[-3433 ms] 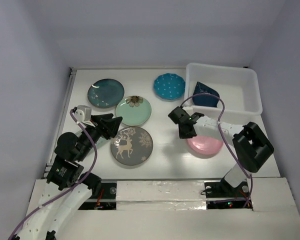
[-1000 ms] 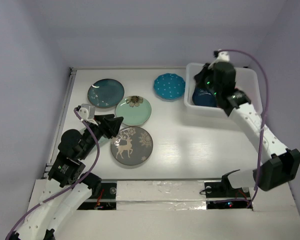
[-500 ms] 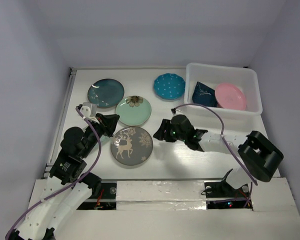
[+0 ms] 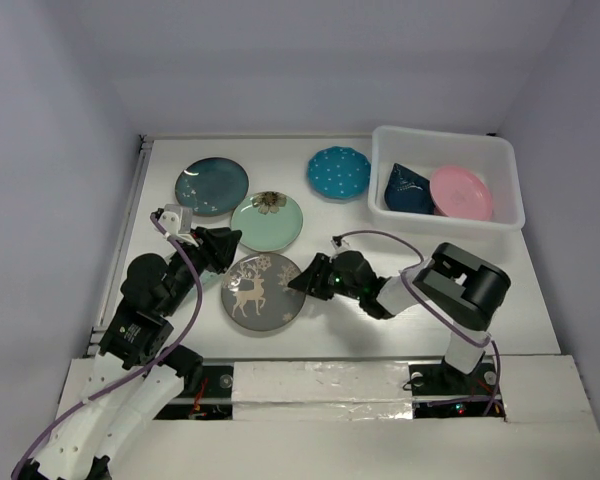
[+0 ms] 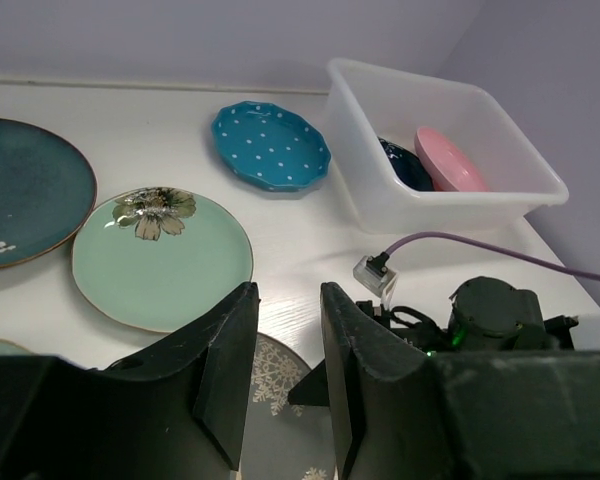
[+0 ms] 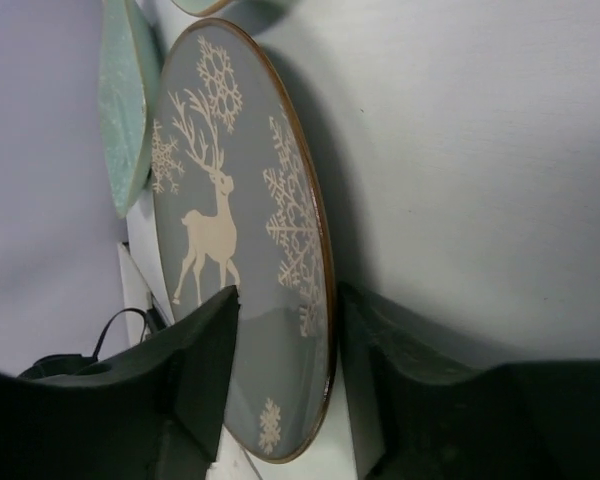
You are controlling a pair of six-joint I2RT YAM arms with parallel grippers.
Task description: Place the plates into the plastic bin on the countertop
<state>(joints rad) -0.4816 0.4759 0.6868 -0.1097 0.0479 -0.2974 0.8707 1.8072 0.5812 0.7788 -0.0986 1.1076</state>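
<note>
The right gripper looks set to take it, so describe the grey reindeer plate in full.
The grey reindeer plate is round and glossy like glazed ceramic, with a thin brown rim and a cream reindeer among snowflakes. It lies flat on the white countertop near the front edge, close to the mint green plate. The right gripper's open fingers straddle its rim on the right arm's side; contact cannot be told.

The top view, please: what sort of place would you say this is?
Probably a robot test booth, not a kitchen: bare lavender walls box in a white countertop holding loose plates and a plastic bin.
</note>
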